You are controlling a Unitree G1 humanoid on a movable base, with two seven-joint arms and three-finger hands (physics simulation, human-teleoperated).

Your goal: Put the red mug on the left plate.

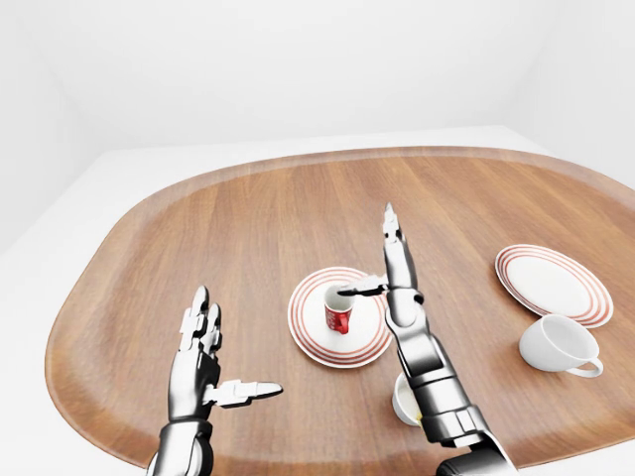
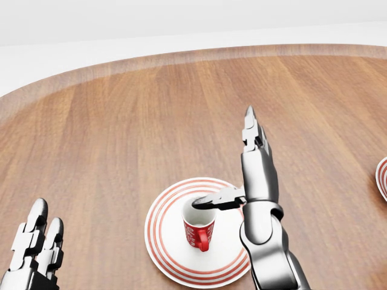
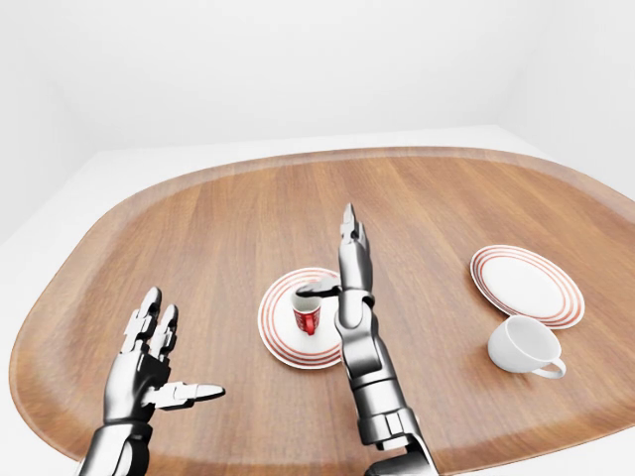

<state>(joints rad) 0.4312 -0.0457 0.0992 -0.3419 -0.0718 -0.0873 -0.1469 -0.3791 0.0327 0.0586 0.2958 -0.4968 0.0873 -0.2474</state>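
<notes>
The red mug [image 2: 198, 232] stands upright on the left plate [image 2: 162, 241], a white plate with red rings, in the middle of the wooden table. My right hand [image 2: 233, 175] is open just right of the mug. Its fingers point straight up the view, and its thumb lies across the mug's rim without closing round it. My left hand [image 1: 233, 357] is open and empty at the lower left of the left-eye view, well apart from the plate.
A second red-ringed plate [image 1: 551, 283] lies at the right. A white mug [image 1: 561, 345] lies on its side just below it. Another white cup [image 1: 404, 402] shows partly behind my right forearm. The table's rim [image 1: 89, 397] runs close by my left hand.
</notes>
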